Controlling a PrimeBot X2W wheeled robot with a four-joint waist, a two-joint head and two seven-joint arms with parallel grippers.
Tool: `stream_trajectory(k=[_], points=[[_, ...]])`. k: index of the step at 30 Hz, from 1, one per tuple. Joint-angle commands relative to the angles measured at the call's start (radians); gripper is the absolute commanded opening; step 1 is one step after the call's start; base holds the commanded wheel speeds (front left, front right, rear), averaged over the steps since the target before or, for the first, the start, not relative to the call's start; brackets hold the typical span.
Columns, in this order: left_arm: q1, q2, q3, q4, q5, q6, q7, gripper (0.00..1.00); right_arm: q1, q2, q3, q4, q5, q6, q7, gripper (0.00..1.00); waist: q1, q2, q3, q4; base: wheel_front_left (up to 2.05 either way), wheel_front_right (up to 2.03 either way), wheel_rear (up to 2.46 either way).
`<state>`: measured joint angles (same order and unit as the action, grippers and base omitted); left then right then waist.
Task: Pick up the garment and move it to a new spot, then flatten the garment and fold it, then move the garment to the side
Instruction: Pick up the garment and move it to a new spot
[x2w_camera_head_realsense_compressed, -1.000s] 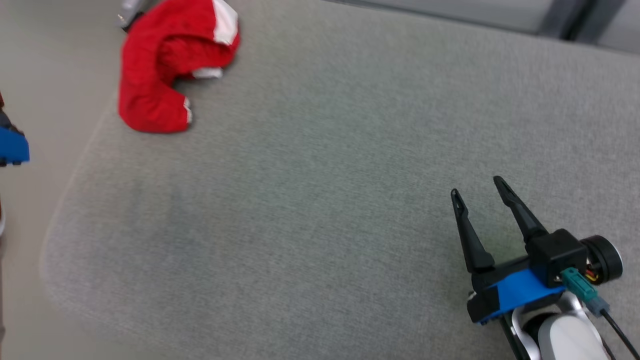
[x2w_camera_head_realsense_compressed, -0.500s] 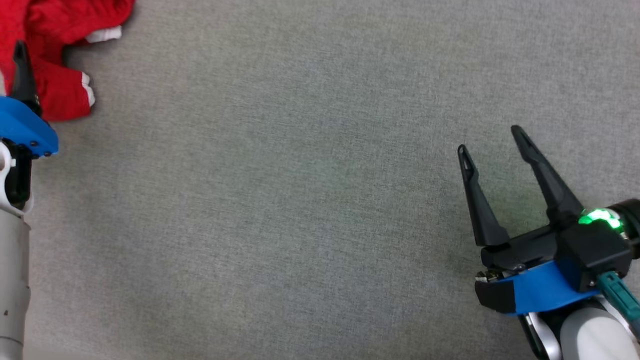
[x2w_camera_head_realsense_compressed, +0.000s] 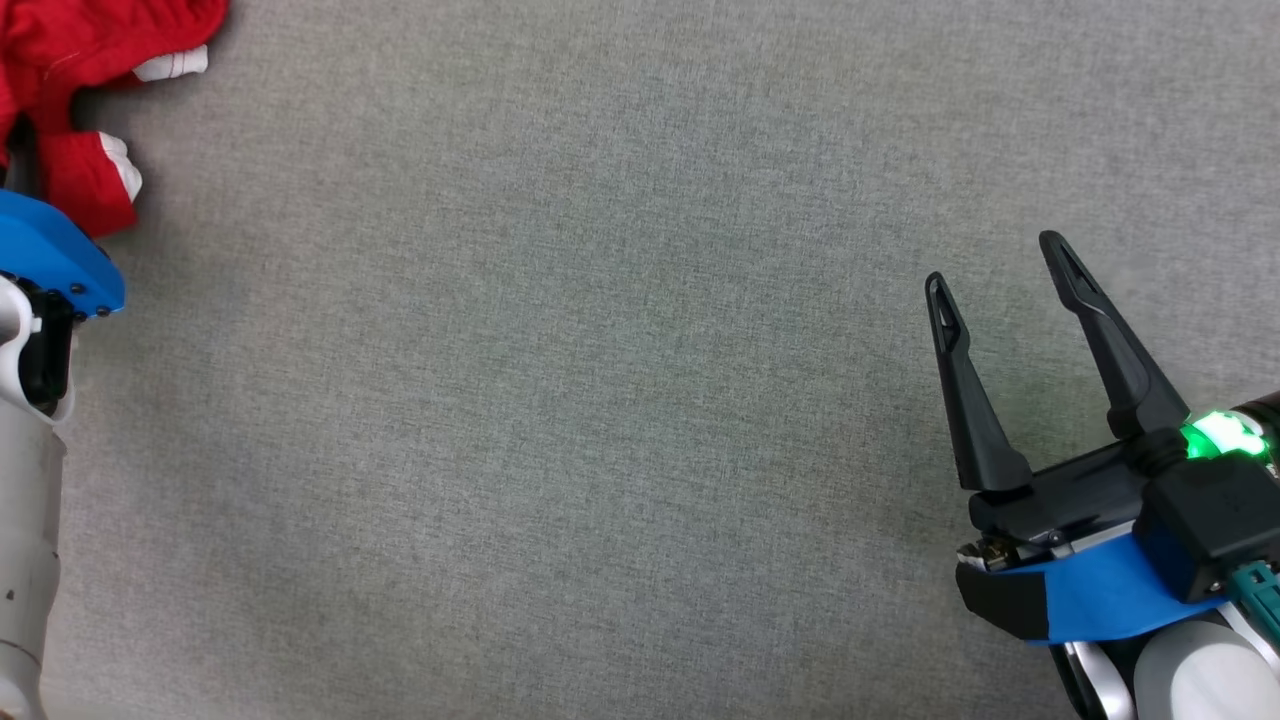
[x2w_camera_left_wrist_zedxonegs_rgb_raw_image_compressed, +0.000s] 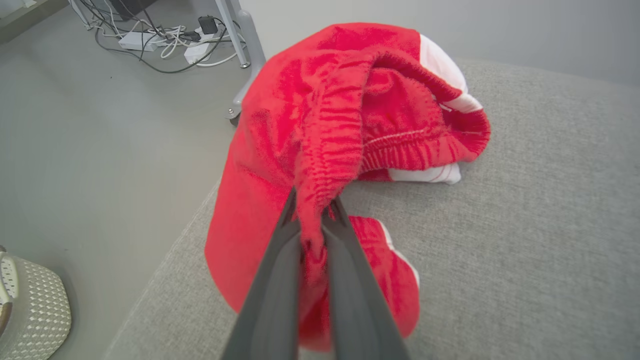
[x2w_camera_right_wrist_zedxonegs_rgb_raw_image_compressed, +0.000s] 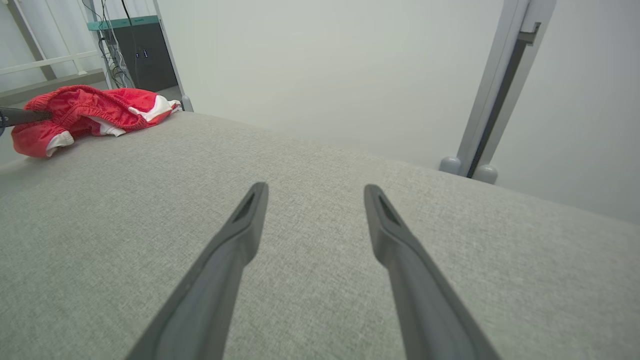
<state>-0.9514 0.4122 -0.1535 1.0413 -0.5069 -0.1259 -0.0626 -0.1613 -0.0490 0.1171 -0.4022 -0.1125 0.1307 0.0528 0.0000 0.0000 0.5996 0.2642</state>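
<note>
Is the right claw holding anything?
No, the right gripper is open, with only bare grey surface showing in the gap.

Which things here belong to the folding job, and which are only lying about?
For the job:
- garment, held by the left gripper
- right gripper, open
- grey surface under them

Lying about:
- cables on the floor
- pale woven thing on the floor
- post
- dark cabinet
</note>
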Motion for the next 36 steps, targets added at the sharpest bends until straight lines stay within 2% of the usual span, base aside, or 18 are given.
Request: stream_trajectory(k=[1, 7, 12, 15, 20, 24, 30, 36], points=[[-0.021, 0.007, -0.022, -0.009, -0.007, -0.006, -0.008, 0.0, -0.016, -0.003, -0.004, 0.01, 0.01, 0.0, -0.012, 1.0, 0.0, 0.0, -0.016, -0.008, 0.0, 0.0, 0.0], [0.001, 0.04, -0.121, -0.113, -0.096, -0.004, 0.009, 0.0, -0.017, -0.003, -0.004, 0.077, 0.061, 0.0, -0.06, 1.0, 0.0, 0.0, -0.107, -0.035, 0.0, 0.0, 0.0], [0.028, 0.117, -0.224, -0.266, -0.167, -0.004, 0.041, 0.0, -0.012, -0.003, -0.011, 0.139, 0.114, 0.0, -0.108, 1.0, 0.0, 0.0, -0.205, -0.079, 0.0, 0.0, 0.0], [0.039, 0.165, -0.28, -0.363, -0.185, -0.004, 0.063, 0.0, 0.004, -0.003, -0.023, 0.181, 0.147, 0.0, -0.137, 1.0, 0.0, 0.0, -0.265, -0.112, 0.0, 0.0, 0.0], [0.066, 0.203, -0.352, -0.542, -0.177, -0.004, 0.117, 0.0, 0.032, -0.002, -0.05, 0.255, 0.201, 0.0, -0.187, 1.0, 0.0, 0.0, -0.36, -0.177, 0.0, 0.0, 0.0], [0.093, 0.187, -0.396, -0.69, -0.183, -0.003, 0.172, 0.0, 0.05, -0.002, -0.077, 0.309, 0.236, 0.0, -0.222, 1.0, 0.0, 0.0, -0.418, -0.236, 0.0, 0.0, 0.0], [0.136, 0.111, -0.431, -0.912, -0.247, 0.014, 0.238, 0.0, 0.066, -0.002, -0.133, 0.356, 0.261, 0.0, -0.256, 1.0, 0.0, 0.0, -0.459, -0.309, 0.0, 0.0, 0.0], [0.226, 0.017, -0.453, -1.063, -0.306, 0.038, 0.187, 0.0, 0.061, -0.002, -0.183, 0.368, 0.264, 0.0, -0.274, 1.0, 0.0, 0.0, -0.436, -0.338, 0.0, 0.0, 0.0]])
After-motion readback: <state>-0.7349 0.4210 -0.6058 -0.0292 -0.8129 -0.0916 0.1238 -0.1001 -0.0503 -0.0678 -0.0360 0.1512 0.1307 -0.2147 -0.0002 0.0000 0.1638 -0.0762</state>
